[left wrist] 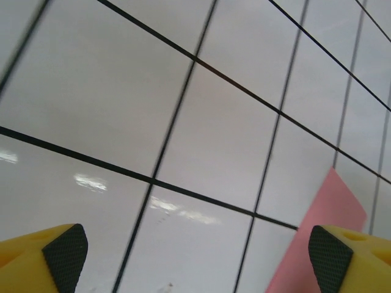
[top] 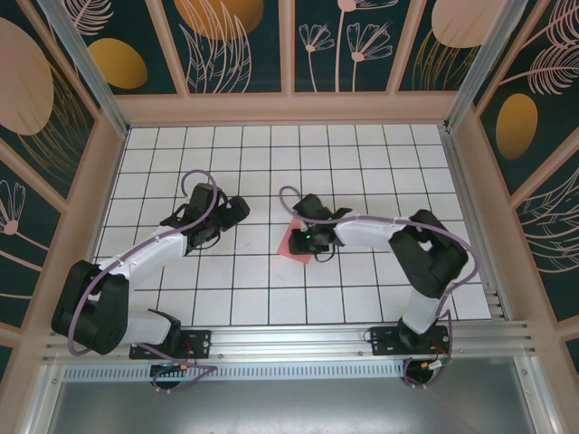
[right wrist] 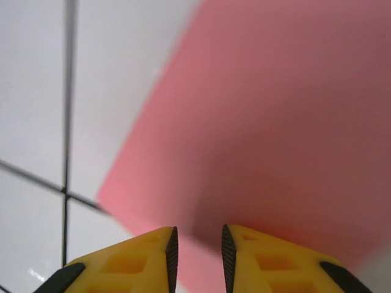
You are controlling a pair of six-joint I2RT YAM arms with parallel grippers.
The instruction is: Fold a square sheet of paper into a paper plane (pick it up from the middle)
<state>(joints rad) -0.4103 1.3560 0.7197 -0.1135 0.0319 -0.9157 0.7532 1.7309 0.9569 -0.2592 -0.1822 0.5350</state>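
Observation:
The square sheet of paper (top: 287,242) lies flat on the white grid table, salmon pink, partly under my right gripper (top: 305,242). In the right wrist view the paper (right wrist: 275,122) spreads across the upper right. Just above it my right gripper (right wrist: 199,253) hovers with its yellow jaws a narrow gap apart and nothing between the pads. My left gripper (top: 235,211) sits about two tiles to the left of the sheet. In the left wrist view the left gripper (left wrist: 197,259) stands wide open over bare tiles, with a corner of the paper (left wrist: 324,207) by its right fingertip (left wrist: 330,256).
The white grid table (top: 271,163) is walled in by a wooden frame with patterned panels (top: 289,108). A metal rail (top: 298,339) runs along the near edge by the arm bases. Purple cables loop above both wrists.

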